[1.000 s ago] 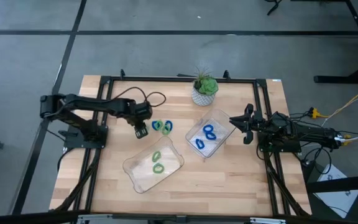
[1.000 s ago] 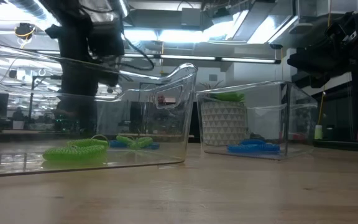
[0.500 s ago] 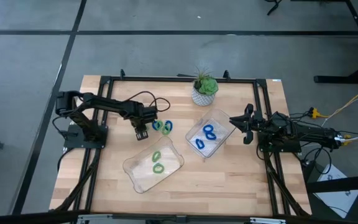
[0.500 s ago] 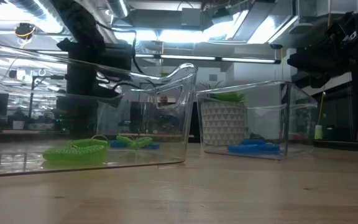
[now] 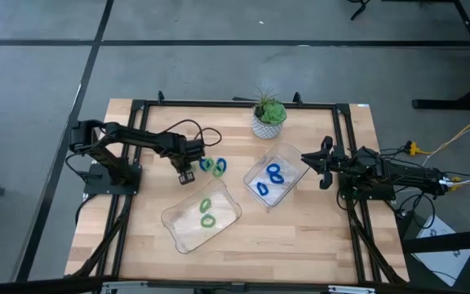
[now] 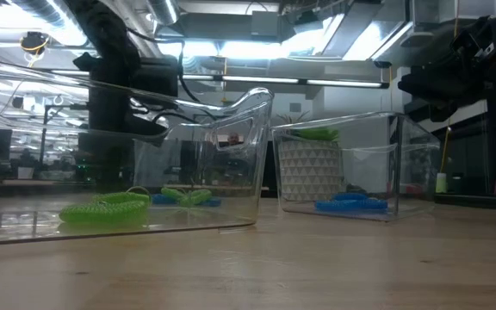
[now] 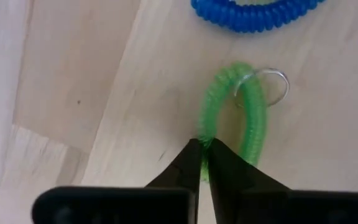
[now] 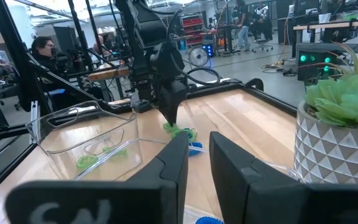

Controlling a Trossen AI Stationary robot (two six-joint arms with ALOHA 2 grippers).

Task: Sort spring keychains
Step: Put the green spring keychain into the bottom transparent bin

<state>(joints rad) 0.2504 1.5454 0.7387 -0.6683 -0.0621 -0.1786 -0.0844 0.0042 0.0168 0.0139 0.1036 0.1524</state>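
Note:
Several spring keychains lie loose on the table, among them a green one with a metal ring, and a blue one just beyond it. My left gripper stands over the green one and is shut on it. A clear tray holds two green keychains. A second clear tray holds three blue ones. My right gripper waits at the table's right side beside the blue tray, its fingers slightly apart with nothing between them. My left gripper pinches one side of the green keychain's coiled loop between its two fingertips, at the part away from the metal ring. The fingers come from above, pointing down. The keychain lies flat on the table.
A potted plant in a white pot stands at the table's far edge, behind the blue tray. A black frame runs around the table top. Bare wood lies near the front edge, in front of both trays.
My left gripper has come a little lower, down to a loose green keychain. The keychains and trays lie where they were.

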